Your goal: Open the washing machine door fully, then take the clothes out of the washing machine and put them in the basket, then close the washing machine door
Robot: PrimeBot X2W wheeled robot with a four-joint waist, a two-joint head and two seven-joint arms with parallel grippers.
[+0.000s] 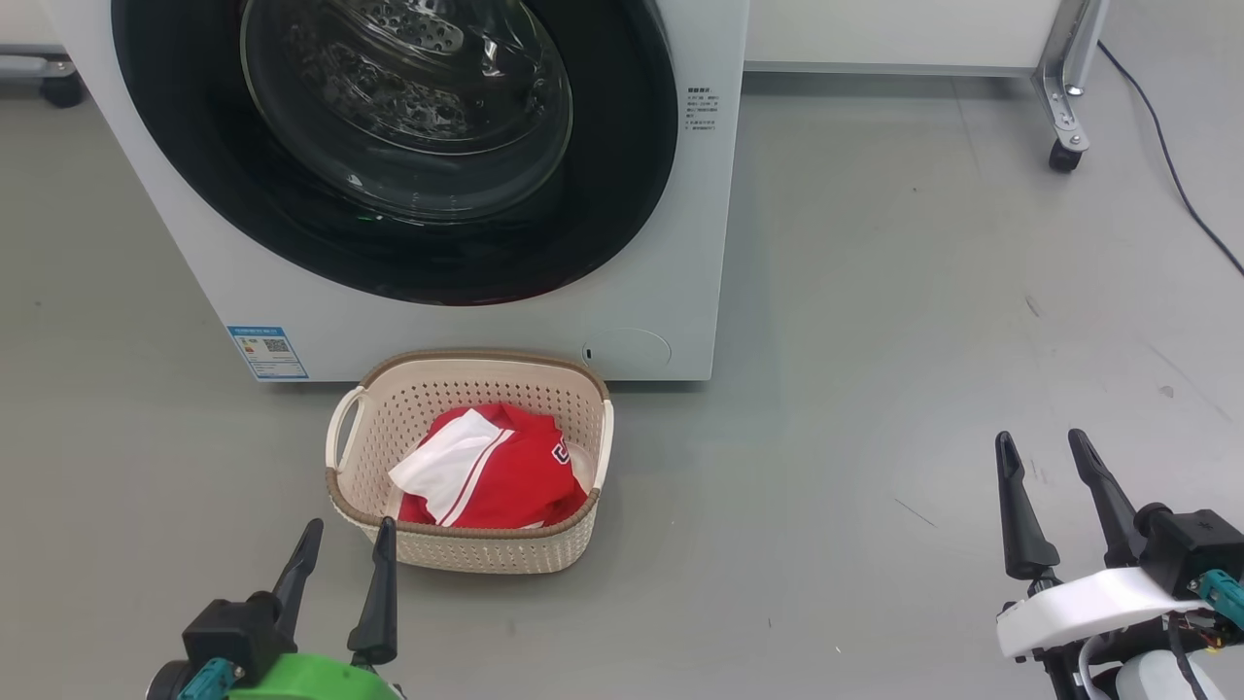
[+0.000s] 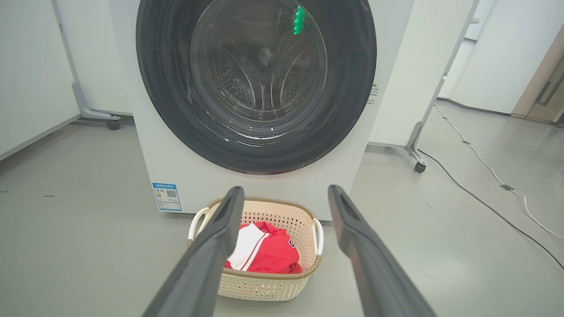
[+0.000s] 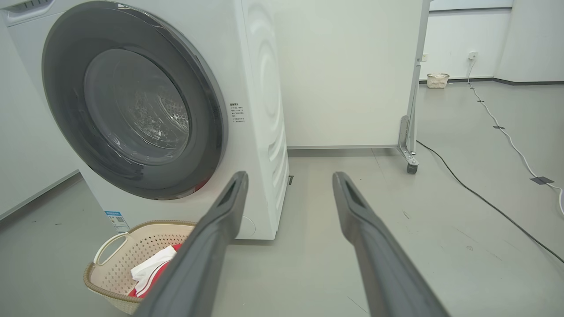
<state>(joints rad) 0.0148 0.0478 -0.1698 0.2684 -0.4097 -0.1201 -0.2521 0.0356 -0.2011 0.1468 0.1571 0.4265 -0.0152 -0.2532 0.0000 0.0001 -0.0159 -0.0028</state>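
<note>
The white washing machine (image 1: 671,243) (image 2: 387,88) (image 3: 260,114) stands ahead with its round black-rimmed door (image 1: 394,146) (image 2: 255,83) (image 3: 132,114) shut flat against the front. The steel drum shows through the glass. On the floor before it sits the cream basket (image 1: 466,384) (image 2: 264,286) (image 3: 110,268) with the red and white clothes (image 1: 496,472) (image 2: 269,253) (image 3: 150,273) inside. My left gripper (image 1: 348,535) (image 2: 286,193) hovers open just in front of the basket's near rim, holding nothing. My right gripper (image 1: 1045,442) (image 3: 288,178) is open over bare floor to the right, also holding nothing.
A wheeled white partition (image 1: 1064,87) (image 2: 416,149) (image 3: 410,145) stands right of the machine. Cables (image 2: 484,193) (image 3: 498,207) run across the grey floor on the right. Another small basket (image 3: 437,80) sits by the far wall.
</note>
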